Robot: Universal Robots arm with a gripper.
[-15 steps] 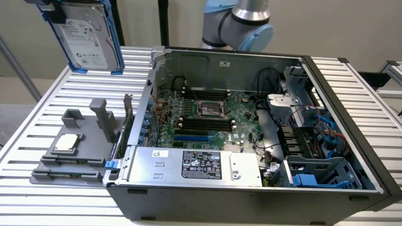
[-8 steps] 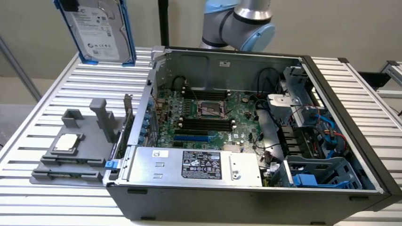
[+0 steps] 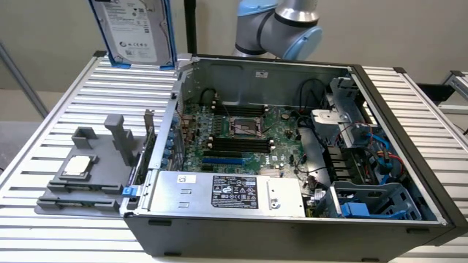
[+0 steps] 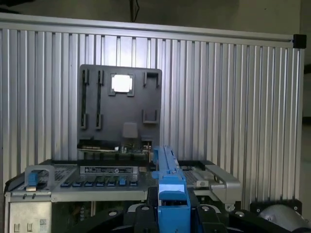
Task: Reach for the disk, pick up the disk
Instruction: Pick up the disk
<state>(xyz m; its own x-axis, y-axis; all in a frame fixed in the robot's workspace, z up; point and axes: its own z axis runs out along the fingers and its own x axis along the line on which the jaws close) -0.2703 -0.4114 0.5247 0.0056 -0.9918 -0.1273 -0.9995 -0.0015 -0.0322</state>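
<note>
On a ribbed metal bench (image 3: 58,109) stands an open computer case (image 3: 292,164), and beyond its far-left corner the disk (image 3: 133,27) hangs upright in the air, clear of both. In the wrist view the gripper (image 4: 171,211) clamps the disk's blue carrier edge. Rigid, fairly heavy and shock-sensitive, it seems safest held by that plastic frame.

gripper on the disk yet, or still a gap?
Touching. In the wrist view the disk, edge-on in its blue carrier, sits clamped between the gripper fingers. The exterior view shows it lifted above the table.
</note>
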